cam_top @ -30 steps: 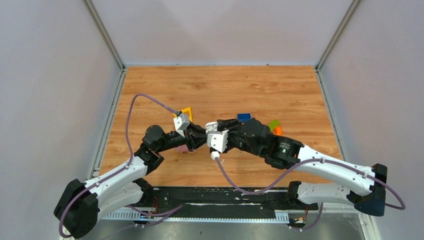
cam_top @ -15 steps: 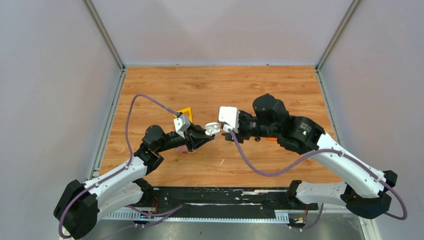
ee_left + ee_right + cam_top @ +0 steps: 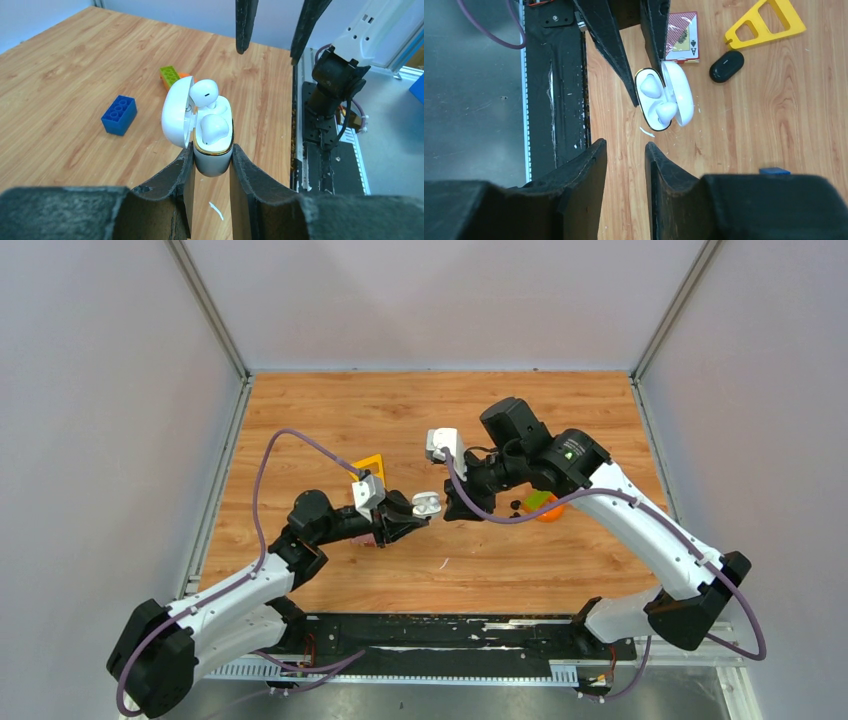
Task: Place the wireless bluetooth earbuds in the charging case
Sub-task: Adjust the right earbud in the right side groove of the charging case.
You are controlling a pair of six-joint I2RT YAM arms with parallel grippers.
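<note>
The charging case (image 3: pixel 213 159) is a small white case with a gold rim, its lid (image 3: pixel 176 112) swung open. My left gripper (image 3: pixel 212 152) is shut on its lower body and holds it above the table. Two white earbuds are in it: one (image 3: pixel 215 127) sits low in its recess, the other (image 3: pixel 204 92) stands higher at the far end. From above, the case (image 3: pixel 426 504) is between the two grippers. My right gripper (image 3: pixel 625 145) is open and empty, a short way from the case (image 3: pixel 647 116) and pointing at it. Its fingers (image 3: pixel 245 25) hang above the case in the left wrist view.
On the table are a blue brick (image 3: pixel 119 115), a green brick (image 3: pixel 170 76), a yellow triangular piece (image 3: pixel 769 22), a black oval pebble (image 3: pixel 726 66), a playing card (image 3: pixel 682 45) and a thin white sliver (image 3: pixel 647 132). An orange and green object (image 3: pixel 543 504) lies under the right arm.
My right arm has moved back and turned, and its gripper has come off the case. My left gripper keeps hold of the case and has shifted slightly nearer.
</note>
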